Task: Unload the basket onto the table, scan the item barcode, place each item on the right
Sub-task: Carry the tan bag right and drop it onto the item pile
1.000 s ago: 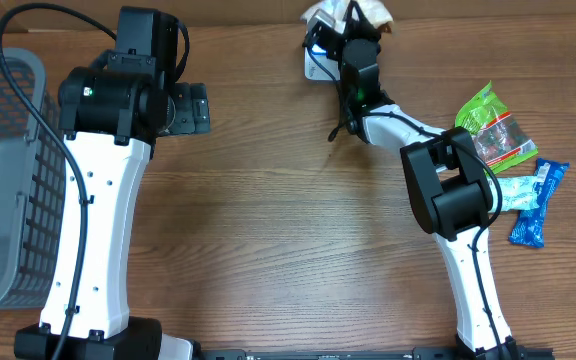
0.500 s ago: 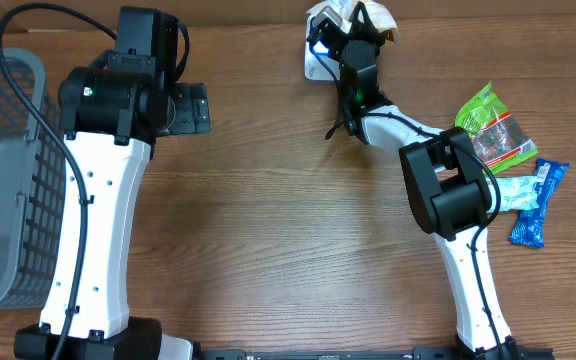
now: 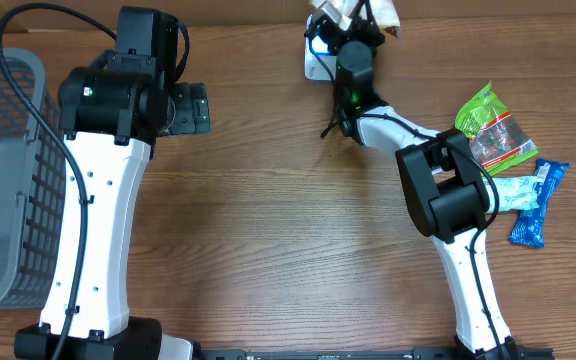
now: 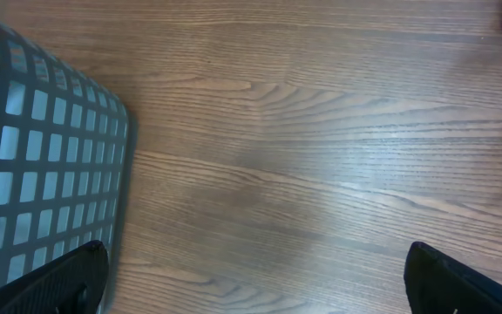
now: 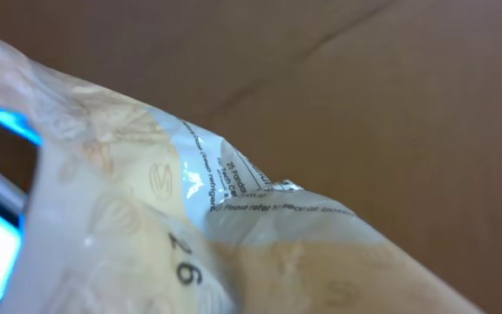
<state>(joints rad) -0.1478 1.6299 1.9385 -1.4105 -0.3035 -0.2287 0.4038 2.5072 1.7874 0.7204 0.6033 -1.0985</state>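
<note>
Right tool (image 3: 356,25) pinches a crinkled translucent white plastic packet (image 5: 146,218) at the far edge of the table (image 3: 288,220), near the white scanner with blue light (image 3: 315,62). Left tool (image 3: 190,108) is spread wide, near the grey mesh plastic basket (image 3: 18,70); the tool holds nothing. The packet's long axis runs diagonally across the right wrist view, print facing the camera.

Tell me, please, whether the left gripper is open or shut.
Open: the left gripper has its fingertips far apart at the wrist view's bottom corners, with only table between them.
</note>
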